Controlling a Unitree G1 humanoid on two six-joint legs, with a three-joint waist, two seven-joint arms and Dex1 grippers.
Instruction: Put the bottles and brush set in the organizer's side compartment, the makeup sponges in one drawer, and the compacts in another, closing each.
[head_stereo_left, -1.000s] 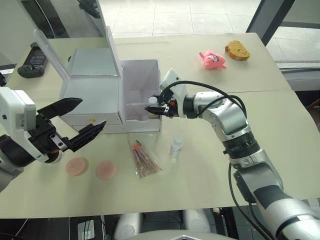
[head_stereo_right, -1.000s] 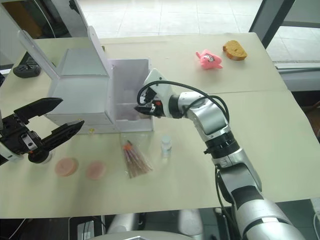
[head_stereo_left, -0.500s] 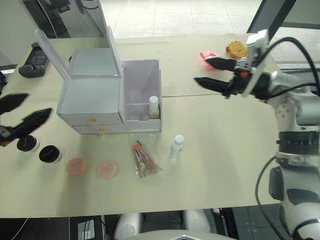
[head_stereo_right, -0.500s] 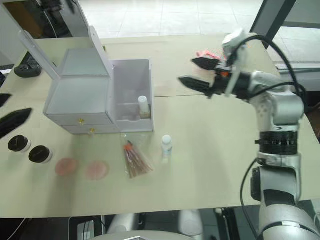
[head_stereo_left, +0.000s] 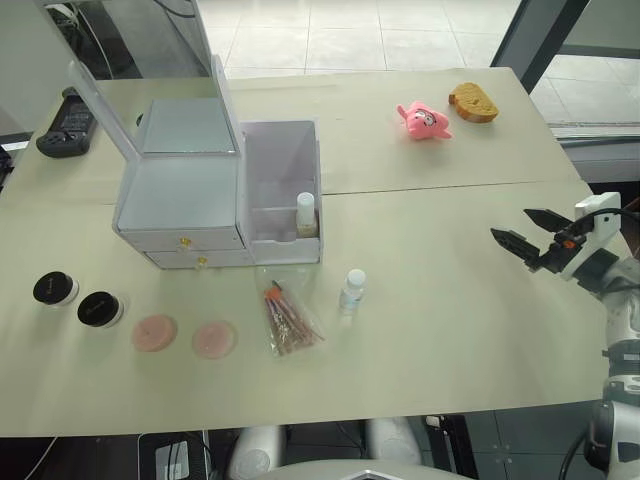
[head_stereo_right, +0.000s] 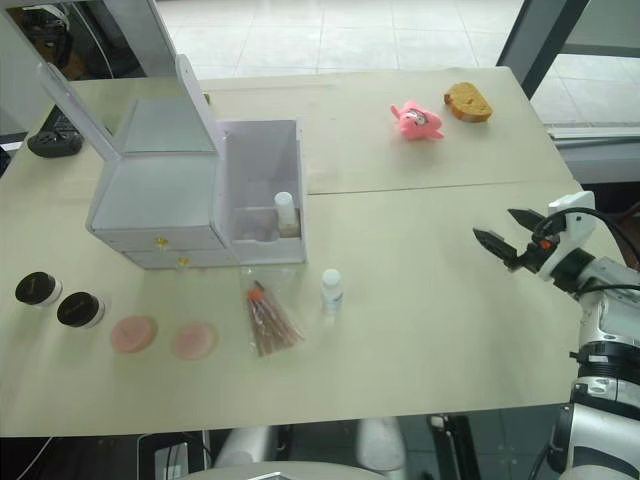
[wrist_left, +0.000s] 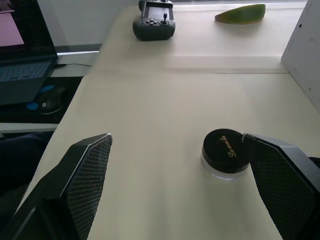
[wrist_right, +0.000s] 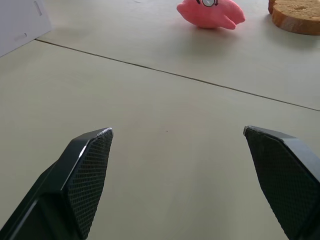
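Observation:
The white organizer (head_stereo_left: 190, 190) stands open at the left, both drawers shut. One bottle (head_stereo_left: 307, 212) stands upright in its side compartment (head_stereo_left: 285, 160). A second bottle (head_stereo_left: 351, 290) stands on the table in front. To its left lies the bagged brush set (head_stereo_left: 290, 318). Two pink makeup sponges (head_stereo_left: 154, 332) (head_stereo_left: 213, 340) lie further left, then two black compacts (head_stereo_left: 55, 289) (head_stereo_left: 99, 308). My right gripper (head_stereo_left: 510, 223) hovers open and empty near the table's right edge. My left gripper (wrist_left: 176, 137) is open over the table, a compact (wrist_left: 225, 152) just beyond its fingertips.
A pink toy (head_stereo_left: 425, 119) and a bread slice (head_stereo_left: 474, 101) lie at the back right. A black controller (head_stereo_left: 65, 120) sits at the back left, with a green object (wrist_left: 240, 12) near it. A laptop (wrist_left: 25, 70) lies beyond the table's left edge.
My right gripper let go of the bottle in the side compartment and drew back to the right edge. My left arm pulled away to the left, uncovering the compacts.

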